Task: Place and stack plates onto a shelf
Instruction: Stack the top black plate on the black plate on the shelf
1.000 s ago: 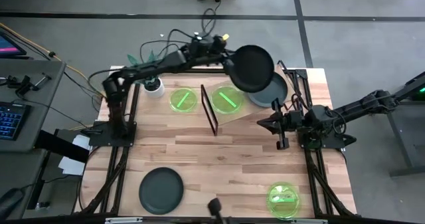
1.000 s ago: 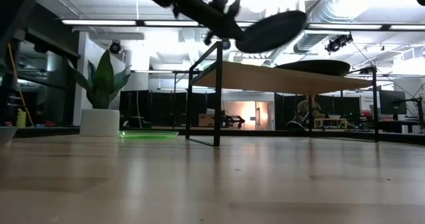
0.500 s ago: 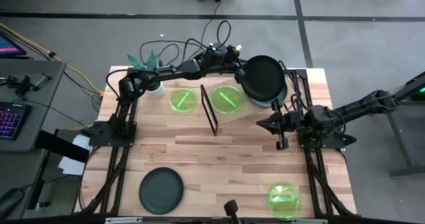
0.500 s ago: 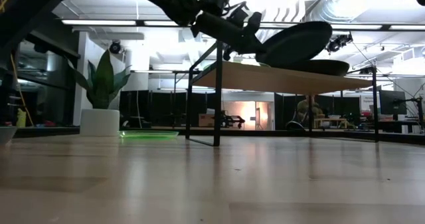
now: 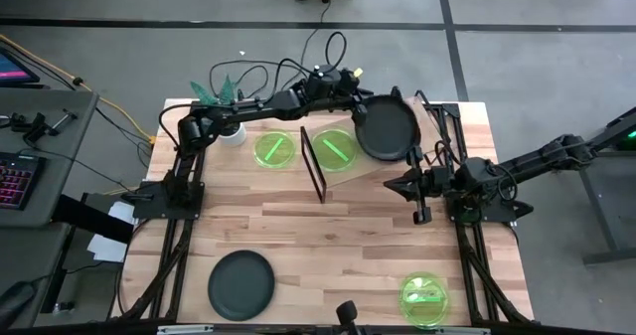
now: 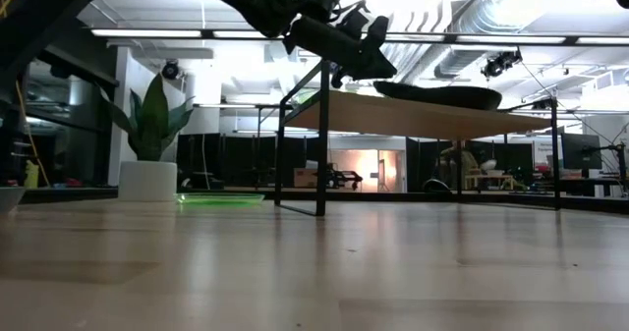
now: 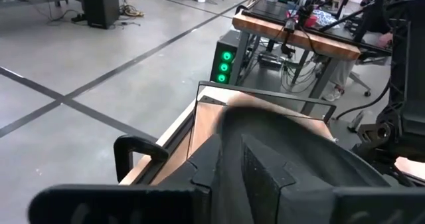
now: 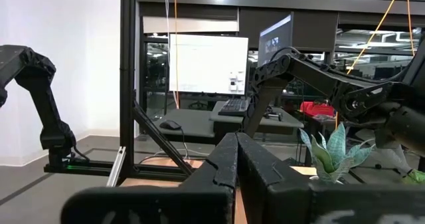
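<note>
My left gripper (image 5: 361,106) reaches over the shelf (image 5: 354,172), a tilted light-wood board on a black frame. Its fingers stand narrowly open at the near rim of a dark grey plate (image 5: 390,128). That plate lies flat on a second dark plate, of which only a sliver of rim (image 5: 425,148) shows. A green plate (image 5: 336,148) lies on the shelf's left part. My right gripper (image 5: 415,191) hangs shut with nothing in it, at the table's right side. My left gripper comes slanting down at the top dark plate's rim (image 6: 381,83) from the shelf's left. In the low view its fingertips (image 6: 385,72) run into the rim's outline, so I cannot tell whether they touch it. The plate lies flat on the plate below.
A green plate (image 5: 273,148) lies on the table left of the shelf, beside a white pot with a plant (image 5: 231,131). A dark plate (image 5: 240,283) and a green plate (image 5: 424,297) lie near the table's front edge, with bare wood between them.
My left gripper has come down toward the shelf's right part with the dark plate, then kept still. The plate, which hung tilted with its free edge high, now lies flat on the lower dark plate.
</note>
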Robot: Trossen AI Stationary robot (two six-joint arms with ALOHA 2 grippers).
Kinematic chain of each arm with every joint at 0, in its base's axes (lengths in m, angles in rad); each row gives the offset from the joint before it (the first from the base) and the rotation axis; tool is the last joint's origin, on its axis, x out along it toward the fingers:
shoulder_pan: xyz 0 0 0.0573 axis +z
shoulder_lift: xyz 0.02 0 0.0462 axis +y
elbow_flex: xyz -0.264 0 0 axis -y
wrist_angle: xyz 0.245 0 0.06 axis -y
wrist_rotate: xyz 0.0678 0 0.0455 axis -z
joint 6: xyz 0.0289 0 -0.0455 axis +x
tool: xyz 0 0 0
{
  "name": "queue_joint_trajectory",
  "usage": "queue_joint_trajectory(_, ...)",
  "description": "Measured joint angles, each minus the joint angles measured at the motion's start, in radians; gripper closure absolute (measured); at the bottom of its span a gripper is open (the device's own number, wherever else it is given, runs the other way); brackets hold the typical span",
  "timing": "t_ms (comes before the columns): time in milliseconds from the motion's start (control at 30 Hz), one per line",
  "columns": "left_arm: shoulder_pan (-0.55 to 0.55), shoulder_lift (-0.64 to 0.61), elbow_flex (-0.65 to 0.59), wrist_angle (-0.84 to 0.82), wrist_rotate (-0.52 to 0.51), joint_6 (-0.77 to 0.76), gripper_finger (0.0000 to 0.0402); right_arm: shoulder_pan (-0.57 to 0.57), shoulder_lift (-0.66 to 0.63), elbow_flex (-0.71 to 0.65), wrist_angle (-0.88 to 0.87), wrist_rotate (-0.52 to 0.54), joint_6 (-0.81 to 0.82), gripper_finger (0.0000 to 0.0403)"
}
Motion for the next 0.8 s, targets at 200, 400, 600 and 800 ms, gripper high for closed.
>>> queue_joint_trajectory(200,0.0,0.0,0.0,0.0,0.001,0.016,0.0314,0.0,0.0,0.0,0.0,0.015,-0.001,0.0402)
queue_joint_trajectory(400,0.015,-0.037,0.014,-0.046,0.07,0.024,0.0275,0.0,0.0,0.0,-0.037,0.123,0.0,0.0402)
queue_joint_trajectory(600,0.057,-0.235,0.021,-0.228,0.192,0.056,0.0277,0.0,0.0,0.0,-0.088,0.272,-0.006,0.0402)
queue_joint_trajectory(800,0.021,-0.458,-0.158,-0.352,0.185,0.149,0.0324,-0.027,0.0,0.0,-0.176,0.509,0.052,0.0402)
